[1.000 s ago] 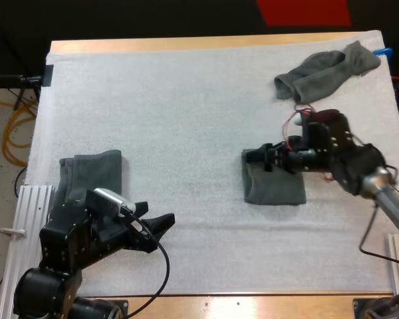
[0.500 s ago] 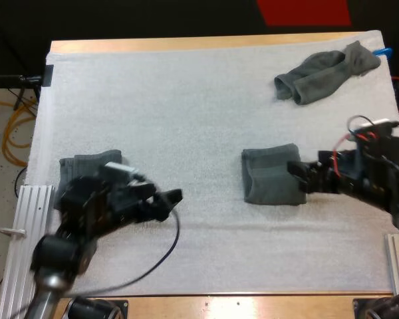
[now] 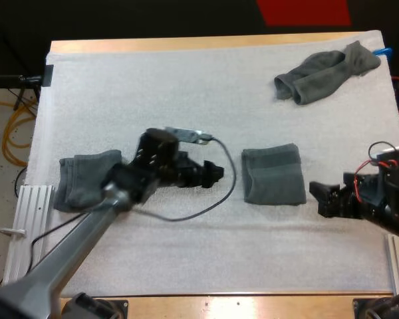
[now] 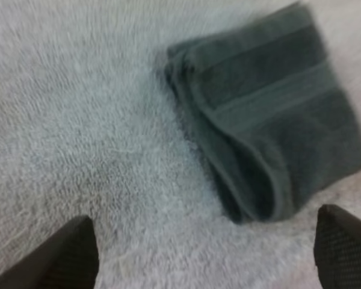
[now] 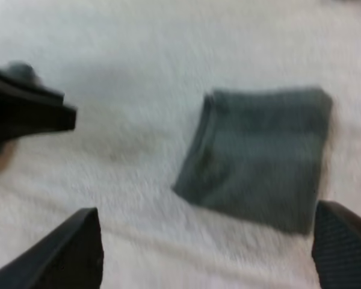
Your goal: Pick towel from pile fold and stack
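standing apart, gripping nothing, both pairs of fingers (image 4: 78,253) are flanking the folded towel (image 3: 274,175) on the mat (image 3: 186,86): left gripper (image 3: 215,174) near its folded edge, right gripper (image 3: 322,199) near the opposite side. soft, light, limp: probably best pinched at that thick edge. nearly square, no clear long axis.

My left arm (image 3: 86,232) stretches out long from the lower left corner toward the centre, wrist low. Left gripper (image 3: 216,174) points right, fingers (image 4: 66,256) wide apart, nothing between them. My right arm (image 3: 392,206) sits tucked at the right edge. Right gripper (image 3: 321,199) points left, facing the other one, fingers (image 5: 72,253) spread, also empty.
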Controlling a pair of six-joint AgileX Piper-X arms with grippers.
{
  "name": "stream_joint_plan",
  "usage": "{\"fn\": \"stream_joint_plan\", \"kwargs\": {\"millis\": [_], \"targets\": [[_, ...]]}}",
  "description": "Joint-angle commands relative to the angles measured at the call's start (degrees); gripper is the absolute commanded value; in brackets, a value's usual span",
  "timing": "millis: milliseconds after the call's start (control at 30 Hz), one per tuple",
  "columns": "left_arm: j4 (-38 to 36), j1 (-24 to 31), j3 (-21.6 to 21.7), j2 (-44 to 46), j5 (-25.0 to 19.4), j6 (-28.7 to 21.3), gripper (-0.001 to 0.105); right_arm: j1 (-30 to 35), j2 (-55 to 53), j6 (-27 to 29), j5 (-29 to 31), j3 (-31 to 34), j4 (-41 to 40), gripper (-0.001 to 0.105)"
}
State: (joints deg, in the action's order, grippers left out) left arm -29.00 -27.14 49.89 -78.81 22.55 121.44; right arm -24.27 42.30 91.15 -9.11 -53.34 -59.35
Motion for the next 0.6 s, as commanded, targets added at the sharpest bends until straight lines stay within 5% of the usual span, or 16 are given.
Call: {"fn": "stream_joint_plan", "kwargs": {"millis": [0,267,400,567], "targets": [[0.81,-0.75,1.67,-2.65,-0.51,0.45,0.071,-0.05,-0.60,0.25,0.38,-0.10,-2.27,0.070],[1.26,-2.40,7.35,-15.11,1.54,3.22,0.071,-0.05,-0.60,0.41,0.38,-0.10,-3.59,0.070],[3.96,-2.47,8.80,-20.33,8.85,7.92,0.071,-0.05,-0.60,1.46,0.39,-0.10,-3.59,0.070],[4.91,-3.28,10.01,-24.69,12.68,10.36,0.071,-0.05,-0.60,1.71,1.55,-0.10,-3.59,0.070]]}}
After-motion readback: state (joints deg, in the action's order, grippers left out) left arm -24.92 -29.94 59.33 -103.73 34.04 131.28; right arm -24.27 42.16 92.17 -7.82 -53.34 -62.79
